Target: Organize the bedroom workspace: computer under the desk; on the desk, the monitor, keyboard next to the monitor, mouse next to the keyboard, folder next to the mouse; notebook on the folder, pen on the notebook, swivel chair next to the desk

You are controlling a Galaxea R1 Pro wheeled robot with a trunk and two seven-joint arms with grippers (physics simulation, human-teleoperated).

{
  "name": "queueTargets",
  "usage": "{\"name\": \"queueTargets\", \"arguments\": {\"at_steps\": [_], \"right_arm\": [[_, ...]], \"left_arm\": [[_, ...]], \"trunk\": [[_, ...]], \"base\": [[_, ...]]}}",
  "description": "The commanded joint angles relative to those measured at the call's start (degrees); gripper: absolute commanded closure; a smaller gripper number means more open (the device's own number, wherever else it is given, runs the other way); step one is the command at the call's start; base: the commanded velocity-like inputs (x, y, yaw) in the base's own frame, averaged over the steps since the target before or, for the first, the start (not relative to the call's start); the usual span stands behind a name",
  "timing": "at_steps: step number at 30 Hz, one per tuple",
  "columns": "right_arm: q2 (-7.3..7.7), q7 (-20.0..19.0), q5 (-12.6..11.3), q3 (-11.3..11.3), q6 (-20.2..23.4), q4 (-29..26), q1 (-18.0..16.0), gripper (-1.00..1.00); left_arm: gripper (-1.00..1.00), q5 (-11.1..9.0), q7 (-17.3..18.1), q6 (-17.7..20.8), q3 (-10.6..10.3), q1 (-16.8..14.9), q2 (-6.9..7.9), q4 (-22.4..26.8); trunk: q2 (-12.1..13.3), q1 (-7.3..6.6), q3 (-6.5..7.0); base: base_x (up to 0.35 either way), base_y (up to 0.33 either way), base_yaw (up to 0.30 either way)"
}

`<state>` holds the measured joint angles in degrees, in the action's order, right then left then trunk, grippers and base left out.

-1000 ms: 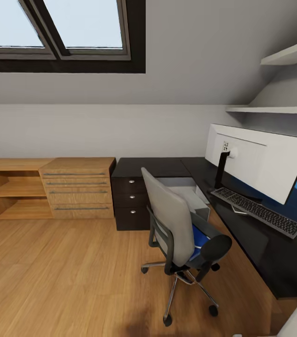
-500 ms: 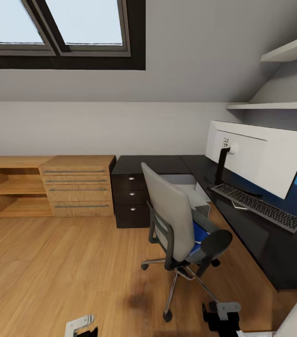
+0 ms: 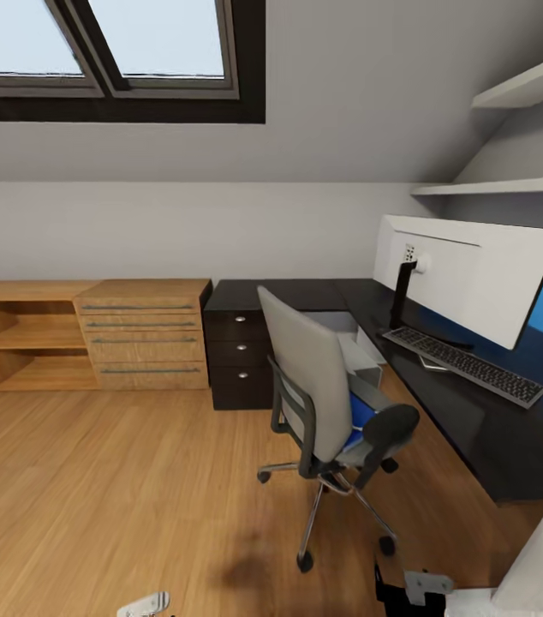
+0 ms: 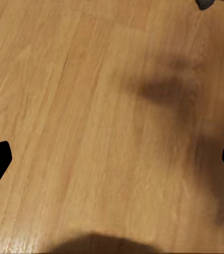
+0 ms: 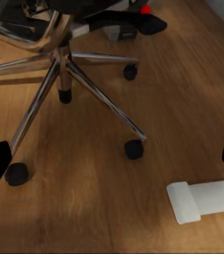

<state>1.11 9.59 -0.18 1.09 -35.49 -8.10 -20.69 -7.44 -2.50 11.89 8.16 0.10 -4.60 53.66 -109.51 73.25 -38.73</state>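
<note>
With both grippers' fingers spread apart and empty above the floor, the robot was approaching the swivel chair (image 3: 323, 403), where the blue folder (image 3: 359, 413) lay on the seat, well beyond either gripper's fingers, needing a reach next.

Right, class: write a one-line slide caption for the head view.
Grey swivel chair holding a blue folder beside the black desk with monitor and keyboard.
</note>
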Motion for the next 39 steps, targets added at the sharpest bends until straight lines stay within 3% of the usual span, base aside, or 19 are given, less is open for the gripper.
{"name": "queueTargets", "arguments": {"at_steps": [1,9,13,22,27,29,31,32,34,36,37,39], "right_arm": [[-0.11,0.25,-0.05,0.21,-1.78,0.96,-0.04,-1.00],[-0.07,0.33,-0.06,0.17,-2.90,1.46,-0.05,-1.00],[-0.13,0.34,0.00,0.23,-3.07,1.46,-0.05,-1.00],[0.01,0.35,0.05,0.16,-3.68,1.31,-0.05,-1.00],[0.39,0.40,0.08,0.01,-3.90,0.58,-0.14,-1.00],[0.65,0.47,0.05,-0.03,-3.67,-0.41,-0.35,-1.00],[1.14,0.60,-0.02,-0.08,-2.46,-2.53,-1.39,-1.00],[1.55,0.66,-0.09,-0.11,-0.50,-4.01,-2.54,-1.00],[1.99,0.70,-0.15,-0.14,2.55,-5.31,-4.00,-1.00],[2.43,0.73,-0.19,-0.18,6.30,-6.40,-5.71,-1.00],[2.92,0.73,-0.23,-0.22,10.24,-7.26,-7.71,-1.00],[3.40,0.72,-0.29,-0.25,13.93,-7.85,-9.85,-1.00]], "left_arm": [[-1.00,-0.50,-0.21,-2.00,0.03,0.05,-0.05,0.03],[-1.00,-0.39,-0.31,-4.68,0.02,0.09,-0.06,0.37],[-1.00,-0.38,-0.35,-11.34,0.01,0.50,-0.21,4.03],[-1.00,-0.57,-0.17,-11.61,0.00,0.75,-0.16,5.29],[-1.00,-0.76,-0.08,-4.61,-0.27,0.78,-0.43,8.35],[-1.00,-0.78,-0.09,-1.10,-0.44,0.78,-0.58,11.72],[-1.00,-0.80,-0.13,4.97,-1.12,0.78,-0.87,17.91],[-1.00,-0.80,-0.17,9.23,-1.71,0.78,-0.99,22.33],[-1.00,-0.83,-0.22,13.43,-2.22,0.78,-1.09,26.33],[-1.00,-0.90,-0.24,17.34,-2.55,0.81,-1.21,29.09],[-1.00,-1.02,-0.20,20.74,-2.77,0.65,-1.35,30.65],[-1.00,-1.25,-0.15,23.38,-2.91,-0.25,-1.47,31.49]], "trunk": [[-0.44,0.19,-0.23],[-3.65,1.95,-1.67],[-5.26,2.83,-2.38],[-8.87,4.81,-4.00],[-10.87,5.90,-4.90],[-11.67,6.34,-5.26],[-12.47,6.78,-5.61],[-12.88,7.00,-5.79],[-13.68,7.44,-6.15],[-14.48,7.88,-6.51],[-14.88,8.10,-6.69],[-15.68,8.54,-7.05]], "base": [[-0.308,-0.074,0.000],[-0.261,-0.092,0.000],[-0.052,-0.023,0.000],[-0.004,-0.002,0.000],[0.000,0.000,0.000],[0.000,0.000,0.000],[0.000,0.000,0.000],[0.000,0.000,0.000],[0.000,0.000,0.000],[0.000,0.000,0.000],[0.000,0.000,0.000],[0.000,0.000,0.000]]}}
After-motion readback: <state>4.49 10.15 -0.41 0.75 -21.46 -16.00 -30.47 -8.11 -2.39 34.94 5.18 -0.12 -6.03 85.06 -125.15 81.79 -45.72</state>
